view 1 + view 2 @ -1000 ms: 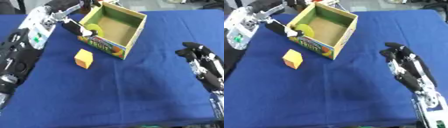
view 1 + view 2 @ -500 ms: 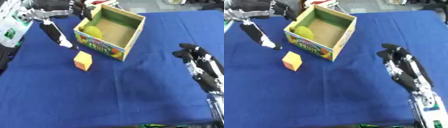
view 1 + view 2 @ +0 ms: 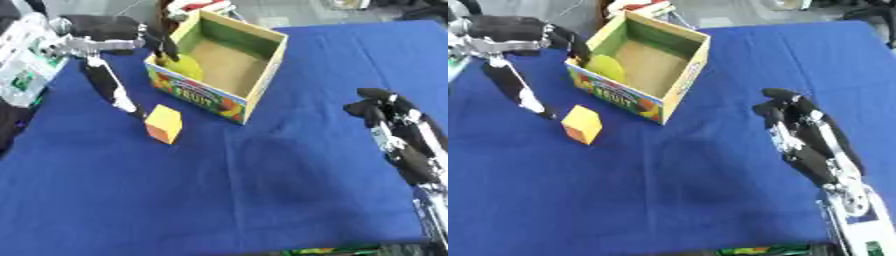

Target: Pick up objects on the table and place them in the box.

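The left hand [image 3: 105, 42], fingers straight and empty, hovers at ten o'clock beside the box [image 3: 262, 75]; a yellow block [image 3: 164, 124] lies just below. The right hand [image 3: 802, 132] rests relaxed, apparently empty. A careless reach could knock the block away.

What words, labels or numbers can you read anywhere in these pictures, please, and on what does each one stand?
"FRUIT": in large letters on the printed outer side of the box, among coloured fruit pictures.
A green patch on the white part of the robot's left arm: too blurred to read.
The orange block shows no text.
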Robot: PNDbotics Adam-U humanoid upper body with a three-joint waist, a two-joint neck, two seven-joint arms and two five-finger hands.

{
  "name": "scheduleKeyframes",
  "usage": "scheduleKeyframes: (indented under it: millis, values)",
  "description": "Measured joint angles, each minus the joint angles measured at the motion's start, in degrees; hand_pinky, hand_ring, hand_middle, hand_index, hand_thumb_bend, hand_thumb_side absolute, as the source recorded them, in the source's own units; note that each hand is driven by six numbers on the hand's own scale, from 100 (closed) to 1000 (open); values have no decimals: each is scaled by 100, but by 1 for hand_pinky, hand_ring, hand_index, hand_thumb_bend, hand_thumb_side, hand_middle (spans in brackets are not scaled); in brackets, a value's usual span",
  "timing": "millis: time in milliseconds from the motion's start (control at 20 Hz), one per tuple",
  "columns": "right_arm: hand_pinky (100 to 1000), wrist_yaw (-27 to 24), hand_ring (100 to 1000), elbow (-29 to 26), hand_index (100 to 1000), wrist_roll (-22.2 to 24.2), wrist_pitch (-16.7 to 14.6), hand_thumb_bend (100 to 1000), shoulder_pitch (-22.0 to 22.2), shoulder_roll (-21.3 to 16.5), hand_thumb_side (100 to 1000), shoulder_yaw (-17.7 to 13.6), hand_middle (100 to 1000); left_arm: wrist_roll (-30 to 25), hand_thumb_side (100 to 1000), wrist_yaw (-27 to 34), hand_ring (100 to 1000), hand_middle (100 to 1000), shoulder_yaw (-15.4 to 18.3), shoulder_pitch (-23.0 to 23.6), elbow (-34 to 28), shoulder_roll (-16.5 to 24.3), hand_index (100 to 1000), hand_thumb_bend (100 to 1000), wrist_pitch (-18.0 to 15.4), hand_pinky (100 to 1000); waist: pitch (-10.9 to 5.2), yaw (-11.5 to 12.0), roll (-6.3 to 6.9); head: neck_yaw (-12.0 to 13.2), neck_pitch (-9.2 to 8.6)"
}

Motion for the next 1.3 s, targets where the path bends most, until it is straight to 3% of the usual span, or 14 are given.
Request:
scheduleKeyframes:
  millis: [750,1100,1300]
  values:
    - [829,0,750,0,812,6,6,100,1,0,487,-1,588,228,297,-608,755,834,11,-28,909,-467,884,677,-228,774,0,4,-3,-8,0]
    - [829,0,750,0,812,6,6,100,3,0,488,-1,588,285,264,-733,718,759,45,-33,1140,-649,826,535,-285,747,0,-4,-4,-8,0]
    - [829,0,749,0,811,8,8,100,3,1,488,-1,588,343,197,-748,644,640,52,-35,1145,-696,733,412,-343,714,0,-7,-4,-10,0]
